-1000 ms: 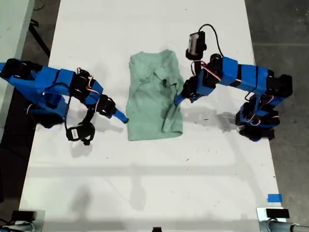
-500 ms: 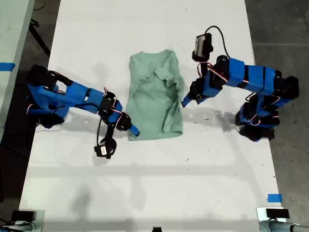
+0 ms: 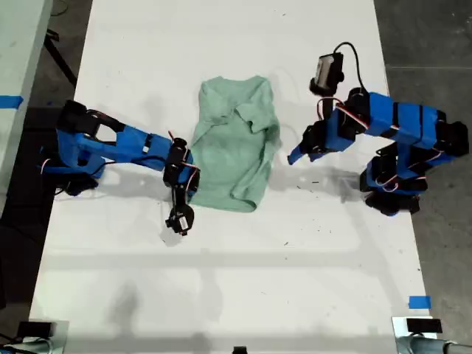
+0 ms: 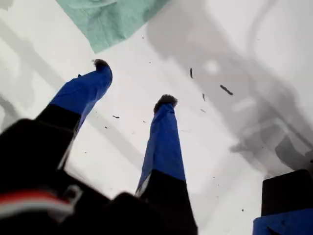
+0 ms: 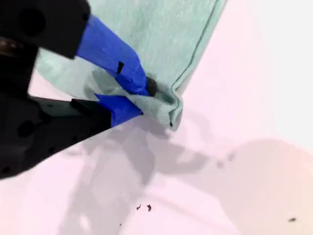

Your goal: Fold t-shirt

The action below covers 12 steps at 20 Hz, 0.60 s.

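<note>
Look at the white table (image 3: 221, 295). The t-shirt (image 3: 234, 147) lies partly folded in the middle of it. In the exterior view your second gripper (image 3: 186, 190) is at the shirt's lower left corner. Its jaws are pinched on that corner (image 5: 166, 105). Your first gripper (image 4: 132, 83) is on the exterior view's right, apart from the shirt. Its jaws are spread and hold nothing.

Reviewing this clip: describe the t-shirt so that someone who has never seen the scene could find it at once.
On the long white table, look midway between the two blue arms. The t-shirt is a pale mint-green, partly folded, rumpled cloth, and my second gripper pinches one of its corners. It is the only soft, green thing there; everything else on the table is blue-and-black arm hardware.
</note>
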Each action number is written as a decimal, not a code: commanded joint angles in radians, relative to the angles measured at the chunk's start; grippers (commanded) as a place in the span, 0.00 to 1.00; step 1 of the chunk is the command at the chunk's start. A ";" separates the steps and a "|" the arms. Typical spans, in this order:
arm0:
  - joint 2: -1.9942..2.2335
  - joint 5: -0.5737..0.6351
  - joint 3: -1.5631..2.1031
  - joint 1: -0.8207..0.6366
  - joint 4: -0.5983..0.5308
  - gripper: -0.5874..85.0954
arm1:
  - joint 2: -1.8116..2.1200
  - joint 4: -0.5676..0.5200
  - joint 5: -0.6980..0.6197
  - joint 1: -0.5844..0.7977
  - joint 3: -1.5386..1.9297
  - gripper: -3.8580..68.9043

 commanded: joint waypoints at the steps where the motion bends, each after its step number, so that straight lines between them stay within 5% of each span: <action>1: 0.112 -0.008 0.000 -0.018 0.087 0.01 | 0.044 -0.029 0.009 -0.009 0.000 0.36; 8: 0.301 0.109 -0.026 -0.066 0.186 0.01 | 0.072 -0.054 0.020 -0.017 0.043 0.35; 12: 0.156 0.268 -0.261 -0.066 0.137 0.01 | 0.080 -0.063 0.028 -0.020 0.055 0.35</action>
